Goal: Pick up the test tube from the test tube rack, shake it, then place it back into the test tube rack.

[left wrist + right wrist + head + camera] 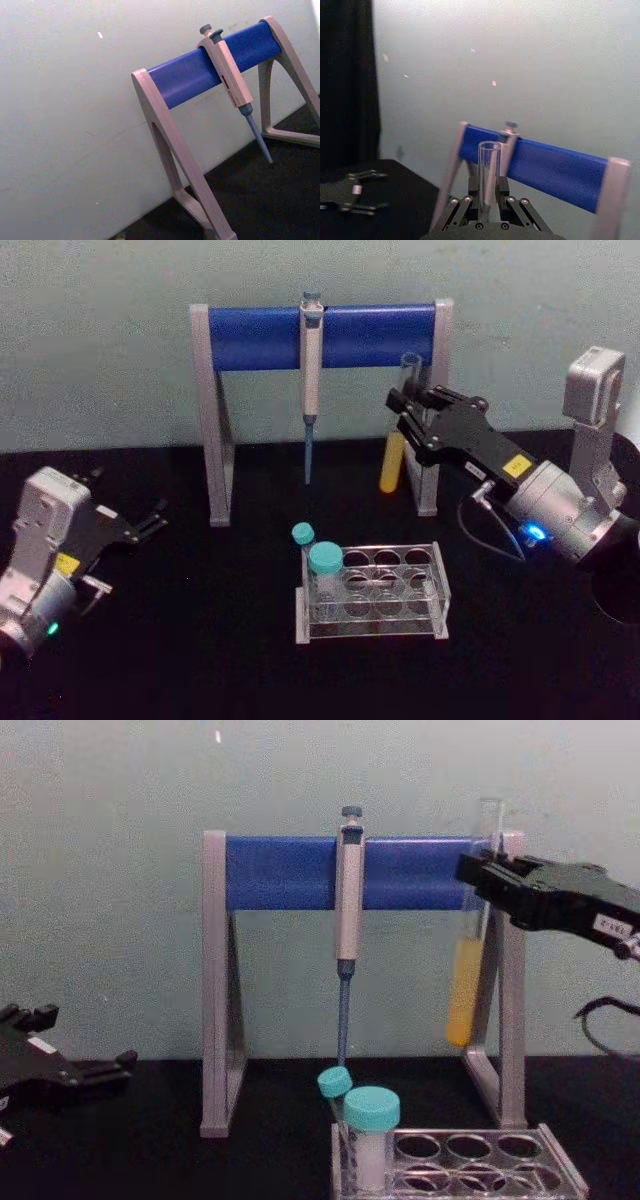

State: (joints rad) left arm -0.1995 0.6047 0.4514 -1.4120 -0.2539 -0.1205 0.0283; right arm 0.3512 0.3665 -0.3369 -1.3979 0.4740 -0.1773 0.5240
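The test tube (393,462) hangs upright in the air with yellow liquid in its lower part, held near its upper half by my right gripper (408,415), which is shut on it. It hovers behind and above the test tube rack (441,572), just in front of the stand's right leg. From the chest, the test tube (465,990) is well above the test tube rack (562,1162), clamped by the right gripper (478,875). The right wrist view looks along the test tube (489,165) up to its open mouth. My left gripper (150,520) rests open at the far left.
A grey-and-blue pipette stand (318,336) spans the back, with a pipette (311,390) hanging from its bar. A teal-capped vial (325,580) and a small teal-capped tube (303,536) stand in the rack's left end. The table is black, with a pale wall behind.
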